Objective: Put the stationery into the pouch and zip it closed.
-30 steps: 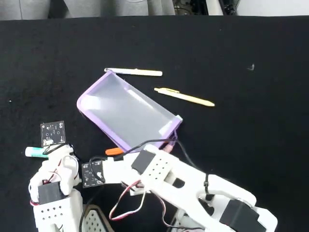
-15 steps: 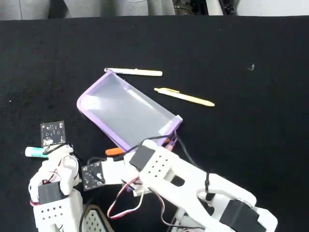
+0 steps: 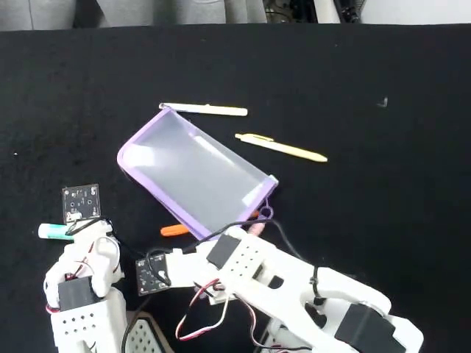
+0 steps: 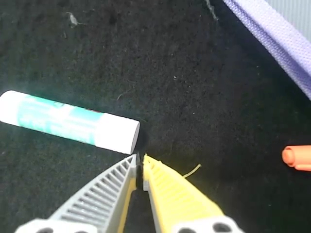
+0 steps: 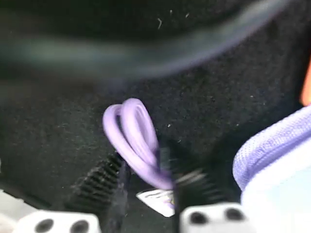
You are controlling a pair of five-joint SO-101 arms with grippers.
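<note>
Left arm (image 3: 81,294): white printed shells at lower left of the high view, with a black motor block, a hole-grid plate and thin red and black wires.
Left board (image 3: 79,202): small black square dotted with pale specks.
Left gripper (image 4: 139,167): one grey finger (image 4: 102,204) with a ribbed lattice and one yellow finger (image 4: 175,199) with fine ridges.
Right arm (image 3: 294,294): bulkier white segments along the bottom, with rows of holes, black motor blocks, a black cable arc and looping red-and-white wires.
Right board (image 3: 151,273): black square.
Right gripper (image 5: 146,182): black ribbed fingers (image 5: 97,187) on a white base with dark round holes.
</note>
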